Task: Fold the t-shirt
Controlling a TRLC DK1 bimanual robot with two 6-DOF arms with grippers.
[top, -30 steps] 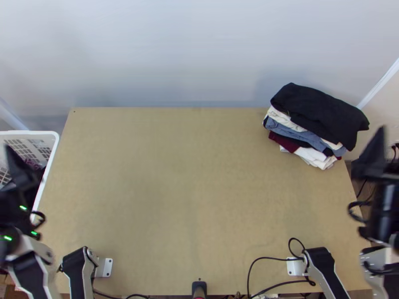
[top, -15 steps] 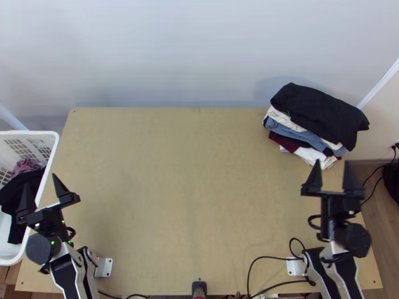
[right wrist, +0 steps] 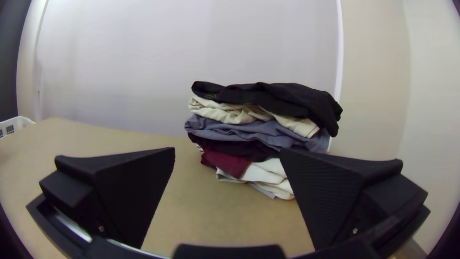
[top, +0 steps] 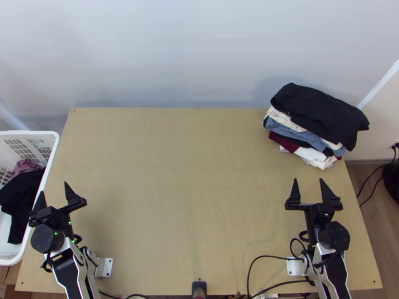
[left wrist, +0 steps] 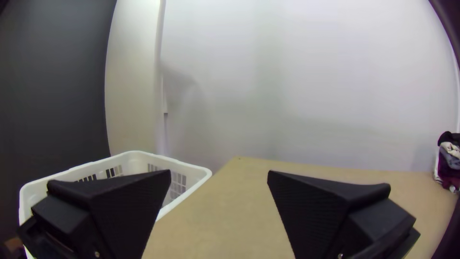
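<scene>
The left gripper [top: 54, 188] stands wide, its two fingers well parted and nothing between them; the right gripper [top: 308, 180] is spread just as wide and holds nothing. Right beside the left gripper, on its outer side, is the white basket [top: 31, 132], with a bunched black cloth [top: 22, 199] inside and a purple cloth [top: 26, 167] against its far end. The black one is probably the t-shirt to be folded, though heaped like this I can't make out a collar or sleeve, so take that as a fair guess. Ahead of the right gripper, beyond its fingertips, sits the pile of folded clothes [top: 311, 139], black on top. The t-shirt should be light, limp and soft, hard to damage but quick to crumple, and it will need spreading over the table [top: 189, 189] between the grippers before any fold. For the left gripper the best hold looks like a raised fold on top of the heap, pinched deep enough not to slip; too deep and the purple cloth may come too. Once out, the shoulders would be good places for both grippers.
</scene>
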